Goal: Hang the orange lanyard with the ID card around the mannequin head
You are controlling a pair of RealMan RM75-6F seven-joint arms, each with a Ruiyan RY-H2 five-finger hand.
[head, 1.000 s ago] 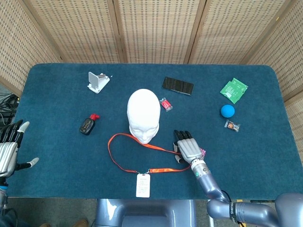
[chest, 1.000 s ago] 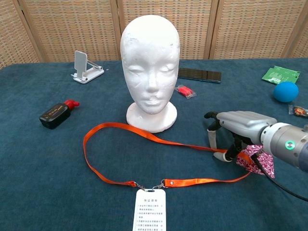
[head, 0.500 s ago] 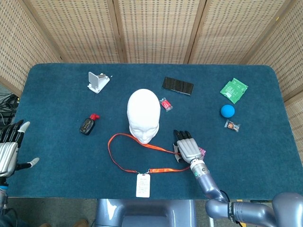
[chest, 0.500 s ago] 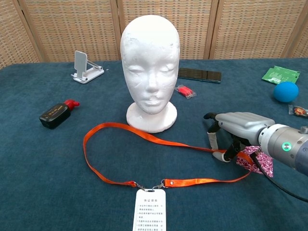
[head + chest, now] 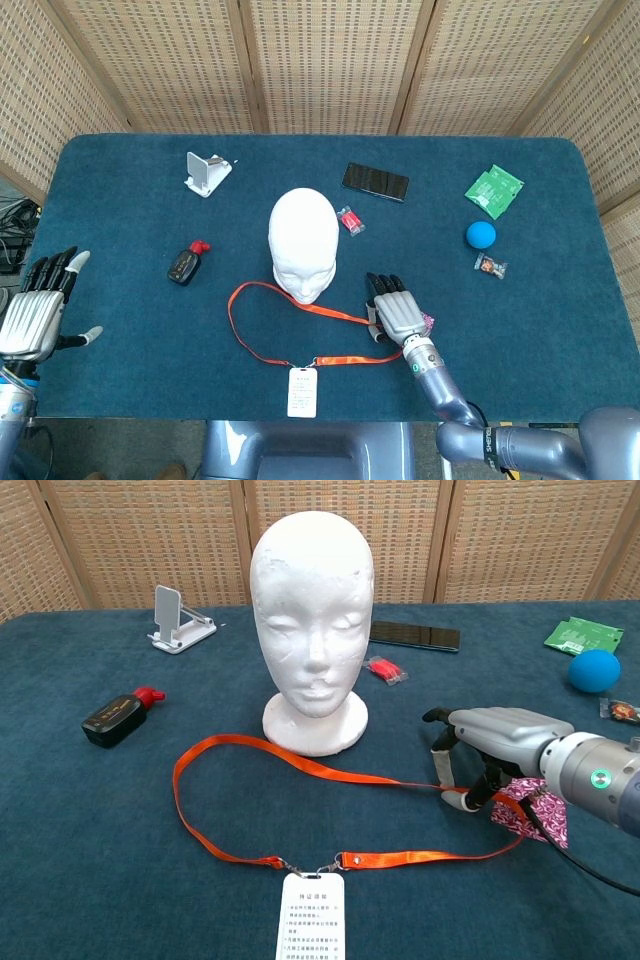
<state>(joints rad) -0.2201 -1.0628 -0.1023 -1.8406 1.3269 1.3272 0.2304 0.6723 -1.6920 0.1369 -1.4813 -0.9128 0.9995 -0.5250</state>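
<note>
The white mannequin head [image 5: 303, 243] [image 5: 312, 620] stands upright mid-table. In front of it the orange lanyard [image 5: 233, 322] [image 5: 182, 783] lies flat in a loop, with its ID card [image 5: 302, 391] [image 5: 311, 920] at the near edge. My right hand [image 5: 395, 312] [image 5: 492, 744] arches over the strap's right end. Its fingertips [image 5: 441, 776] touch down at the strap, but a pinch is not visible. At the table's left edge my left hand [image 5: 38, 310] hovers with fingers spread, holding nothing; the chest view does not show it.
A pink patterned pouch [image 5: 530, 815] lies under my right hand. Around the table are a phone stand [image 5: 207, 172], a black phone [image 5: 376, 181], a black device with a red cap [image 5: 185, 265], a red packet [image 5: 350, 220], a blue ball [image 5: 481, 235] and a green packet [image 5: 494, 190].
My left hand has moved in from the left edge toward the table. My right hand has stayed in place at the strap; the lanyard still lies flat.
</note>
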